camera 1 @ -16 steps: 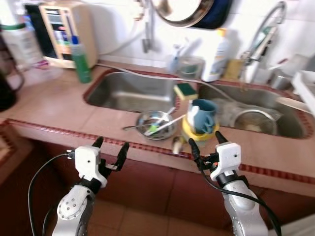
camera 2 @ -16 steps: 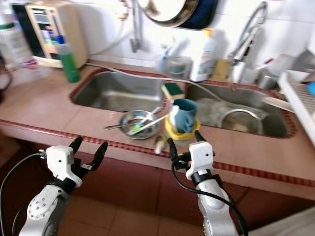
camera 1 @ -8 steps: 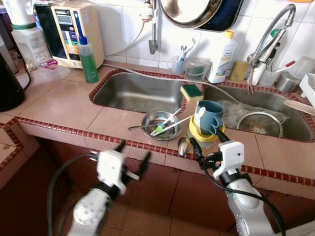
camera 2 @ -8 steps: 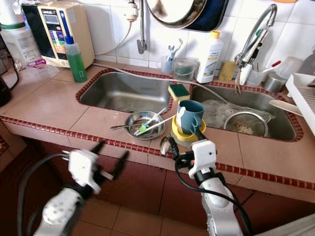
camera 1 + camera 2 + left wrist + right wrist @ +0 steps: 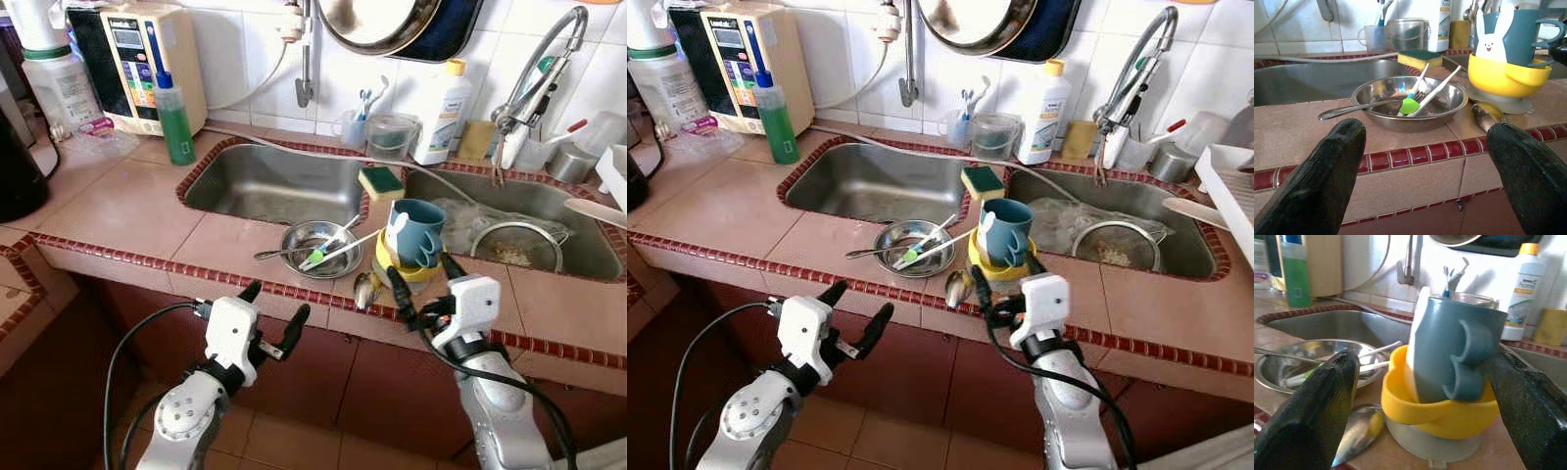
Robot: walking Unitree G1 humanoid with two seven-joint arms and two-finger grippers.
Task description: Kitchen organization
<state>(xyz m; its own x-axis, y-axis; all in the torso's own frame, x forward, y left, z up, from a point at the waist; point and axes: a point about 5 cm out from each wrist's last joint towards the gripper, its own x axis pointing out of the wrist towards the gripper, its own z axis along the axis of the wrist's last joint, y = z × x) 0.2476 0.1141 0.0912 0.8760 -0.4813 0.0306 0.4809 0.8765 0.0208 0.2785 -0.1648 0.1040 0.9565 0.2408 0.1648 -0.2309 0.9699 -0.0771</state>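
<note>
On the tiled counter's front strip sits a steel bowl (image 5: 315,249) holding a fork and white utensils. Right of it a blue bunny mug (image 5: 415,231) lies tilted in a yellow bowl (image 5: 396,268). A spoon (image 5: 364,289) rests by the red edge tiles. My right gripper (image 5: 421,268) is open at counter height, its fingers flanking the mug (image 5: 1449,352) and yellow bowl (image 5: 1440,411) without touching them. My left gripper (image 5: 276,302) is open, slightly above and in front of the counter edge, facing the steel bowl (image 5: 1410,100).
A double sink (image 5: 274,186) lies behind, with a sponge (image 5: 381,182) on the divider and a strainer (image 5: 514,245) in the right basin. A green soap bottle (image 5: 176,113), water purifier (image 5: 147,59), white bottle (image 5: 438,113) and faucet (image 5: 534,88) line the back.
The right gripper has advanced up to the yellow bowl and mug. The left arm has swung right toward the counter edge. The head camera has steadied.
</note>
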